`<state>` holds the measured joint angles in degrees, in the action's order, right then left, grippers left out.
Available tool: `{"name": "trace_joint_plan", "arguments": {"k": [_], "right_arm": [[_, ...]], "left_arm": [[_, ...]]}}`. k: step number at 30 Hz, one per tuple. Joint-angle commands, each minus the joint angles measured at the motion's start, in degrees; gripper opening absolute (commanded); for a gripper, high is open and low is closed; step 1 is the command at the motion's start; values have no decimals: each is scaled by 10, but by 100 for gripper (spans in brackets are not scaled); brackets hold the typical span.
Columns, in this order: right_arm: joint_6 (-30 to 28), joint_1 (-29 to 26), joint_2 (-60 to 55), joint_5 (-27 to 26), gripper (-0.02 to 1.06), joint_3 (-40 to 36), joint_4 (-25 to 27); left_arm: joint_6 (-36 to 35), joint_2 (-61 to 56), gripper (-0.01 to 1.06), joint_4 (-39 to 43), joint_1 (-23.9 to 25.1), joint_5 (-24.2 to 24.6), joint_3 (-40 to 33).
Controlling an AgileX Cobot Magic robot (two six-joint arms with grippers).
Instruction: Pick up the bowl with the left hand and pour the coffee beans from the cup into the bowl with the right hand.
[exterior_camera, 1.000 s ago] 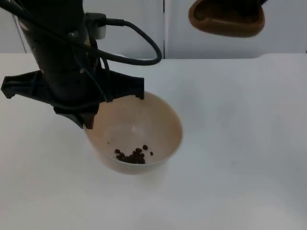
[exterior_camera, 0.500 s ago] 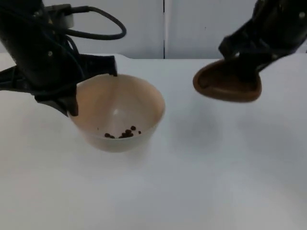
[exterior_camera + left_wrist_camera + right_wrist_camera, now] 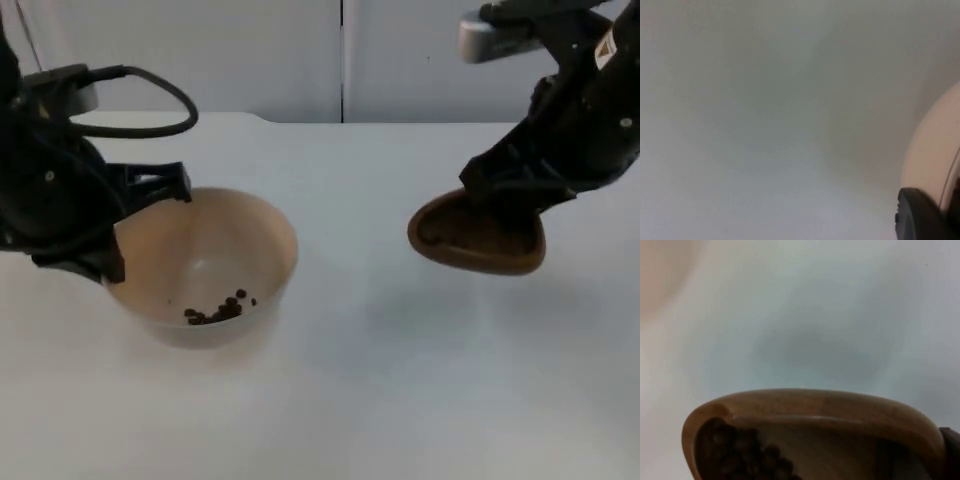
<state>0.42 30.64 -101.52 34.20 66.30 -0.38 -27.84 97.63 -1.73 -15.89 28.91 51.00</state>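
I see left gripper [image 3: 110, 235] clamped on bowl [image 3: 200, 265] rim, left side. Right gripper [image 3: 515, 195] holding cup [image 3: 478, 237], well right of bowl; beans [image 3: 218, 309] in bowl.

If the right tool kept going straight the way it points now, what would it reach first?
Probably the bare white table. The right tool, shut on the wooden cup, points down at open tabletop, well right of the bowl; depth is unclear.
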Motion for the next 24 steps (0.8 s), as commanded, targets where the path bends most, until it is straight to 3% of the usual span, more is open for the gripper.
{"name": "trace_joint_plan", "arguments": {"k": [1, 8, 17, 24], "right_arm": [[2, -3, -12, -12, 0, -2, 4], [15, -3, -44, -49, 0, -24, 4], [30, -1, -46, -124, 0, -115, 4], [30, -1, -46, -143, 0, -139, 4]], "left_arm": [[8, 1, 0, -7, 7, -27, -11], [11, 1, 0, 10, 7, -55, -11], [12, 23, 0, 11, 7, -100, -11], [11, 67, 0, 7, 7, -110, -11]]}}
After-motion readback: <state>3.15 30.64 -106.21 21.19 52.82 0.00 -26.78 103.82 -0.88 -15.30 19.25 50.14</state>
